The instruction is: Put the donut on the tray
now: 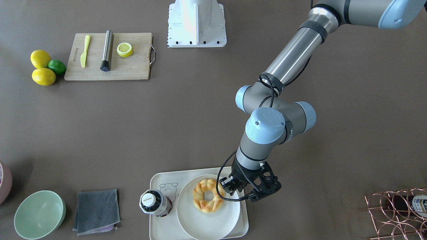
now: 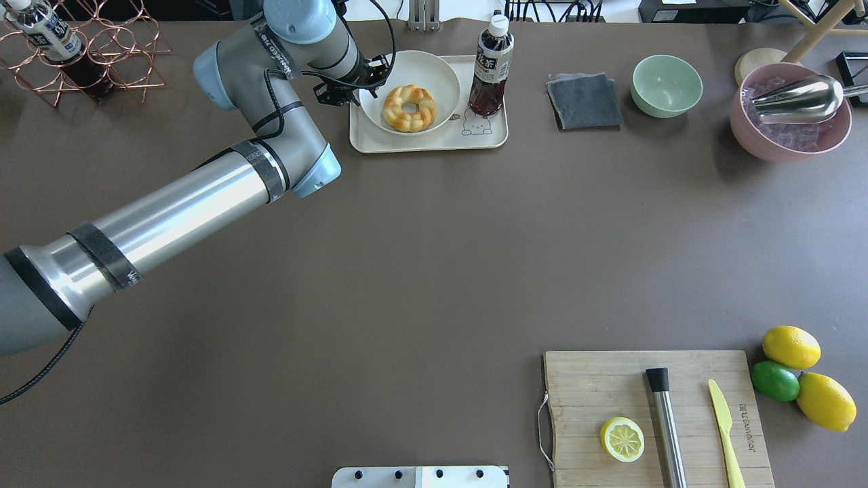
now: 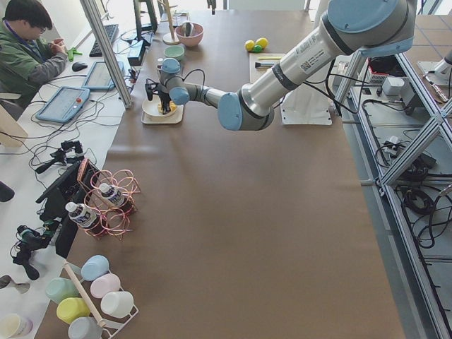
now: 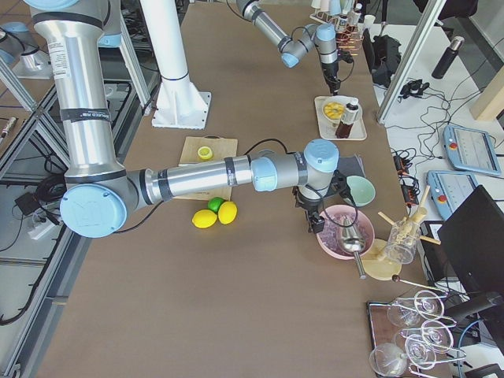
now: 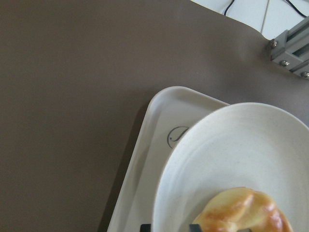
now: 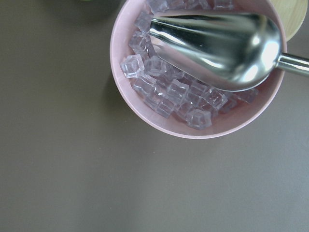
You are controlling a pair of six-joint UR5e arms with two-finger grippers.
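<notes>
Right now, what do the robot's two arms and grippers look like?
Both the left arm and right arm have silver tube links, grey joints with light-blue caps, and black bands. A black cable loops along the left wrist to the black left gripper. The right gripper is black too.

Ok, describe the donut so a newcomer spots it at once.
Find the cream rectangular tray with a bear drawing, at the table edge farthest from the robot's base. It holds a dark tea bottle and a round white plate; the donut lies on that plate. It is the only golden-brown braided ring with a hole.
</notes>
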